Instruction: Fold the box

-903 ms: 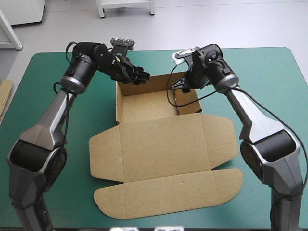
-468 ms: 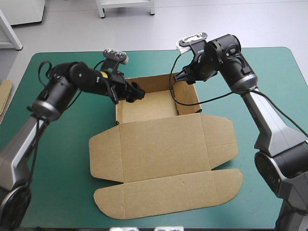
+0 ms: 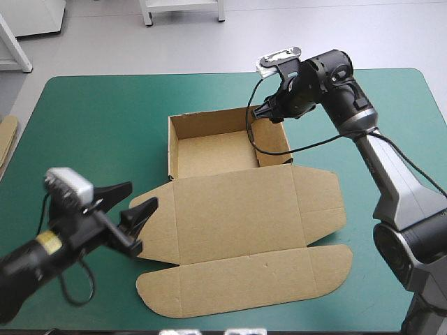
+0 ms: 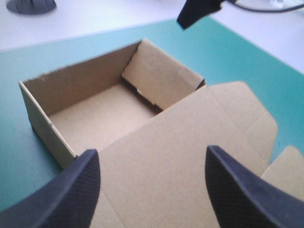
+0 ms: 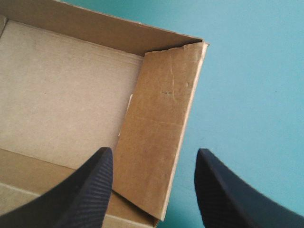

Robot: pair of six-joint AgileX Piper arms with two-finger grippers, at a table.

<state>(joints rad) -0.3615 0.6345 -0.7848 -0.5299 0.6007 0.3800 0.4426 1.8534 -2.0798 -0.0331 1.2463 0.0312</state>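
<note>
Now the left gripper (image 3: 134, 201), fingers spread, hangs beside the box's (image 3: 237, 209) near-left flap; the right gripper (image 3: 264, 112), fingers apart, hovers over its far-right wall.

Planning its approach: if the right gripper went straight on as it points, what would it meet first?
Probably the box: its raised side wall lies ahead of the right gripper, between its fingers. Depth unclear.

**Desk:** Where is the left arm (image 3: 28, 265)?
**Photographer:** Low at 8 o'clock in the high view. The left gripper (image 3: 143, 194) aims toward 2 o'clock, jaws wide apart.
**Desk:** And the right arm (image 3: 391, 181)?
**Photographer:** It rises from 4 o'clock and bends near 1 o'clock. The right gripper (image 3: 267, 112) tips down toward 8 o'clock, jaws parted.
</note>
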